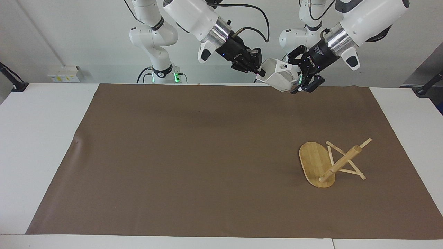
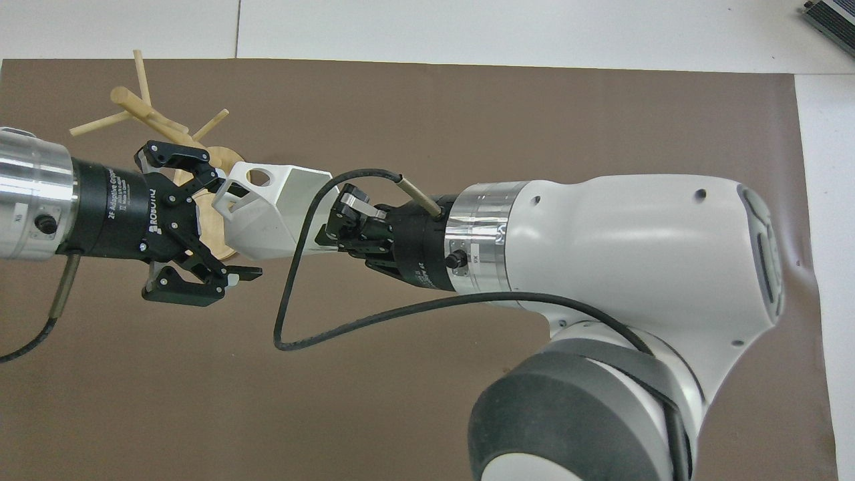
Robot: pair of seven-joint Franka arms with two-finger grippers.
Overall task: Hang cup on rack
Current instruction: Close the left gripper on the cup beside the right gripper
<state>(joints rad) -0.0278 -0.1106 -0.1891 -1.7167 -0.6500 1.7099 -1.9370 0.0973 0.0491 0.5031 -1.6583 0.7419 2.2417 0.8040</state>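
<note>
Up in the air, over the edge of the brown paper mat [image 1: 207, 155] nearest the robots, the right gripper [image 1: 260, 72] is clamped tight on the rim of the small white faceted cup [image 1: 279, 79] and holds it tipped on its side. The cup's blocky handle with its round hole [image 2: 257, 178] points toward the left gripper [image 1: 298, 76]. That gripper's jaws stand wide apart on either side of the cup's handle end, gripping nothing; whether a finger touches the cup I cannot tell.

The light bamboo mug rack [image 1: 328, 162] stands upright on the mat toward the left arm's end of the table, its oval base [image 1: 313, 160] flat, its post upright and its thin pegs slanting.
</note>
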